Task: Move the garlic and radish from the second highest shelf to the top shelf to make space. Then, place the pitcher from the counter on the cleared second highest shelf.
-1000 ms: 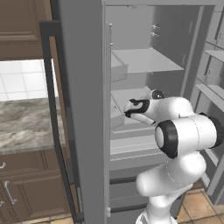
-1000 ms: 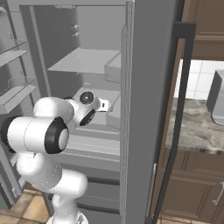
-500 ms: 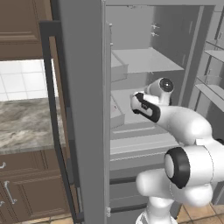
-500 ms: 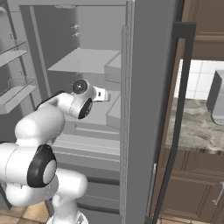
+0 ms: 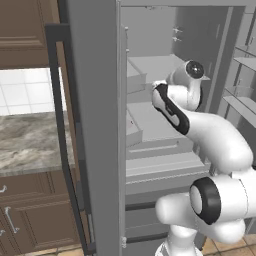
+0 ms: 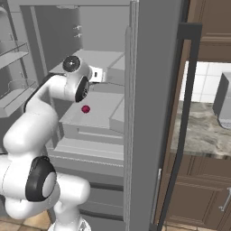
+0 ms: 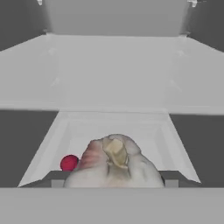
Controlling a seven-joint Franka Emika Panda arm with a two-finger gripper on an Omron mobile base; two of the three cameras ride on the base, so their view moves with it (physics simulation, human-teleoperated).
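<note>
My gripper (image 6: 97, 75) is shut on the garlic (image 7: 114, 162), a pale bulb that sits large in the hand view. It hangs at the front edge of the top shelf (image 7: 113, 74), just above the slab. In the left base view the gripper (image 5: 158, 86) sits at that shelf's (image 5: 155, 66) front. Below, the radish (image 6: 85, 108), a small red ball (image 7: 69, 162), lies on the second highest shelf (image 6: 104, 103). The pitcher is out of view. The counter (image 5: 30, 145) runs beside the fridge.
The open fridge door with its dark handle (image 5: 62, 125) stands left of the arm. Door racks (image 6: 16, 92) line the other door. A toaster (image 6: 223, 101) stands on the counter (image 6: 203, 131). Lower drawers (image 5: 150, 165) sit under the shelves.
The arm has drawn back and up, lifting the gripper with the garlic from the second highest shelf's level to the top shelf's front edge. The radish has stayed put.
</note>
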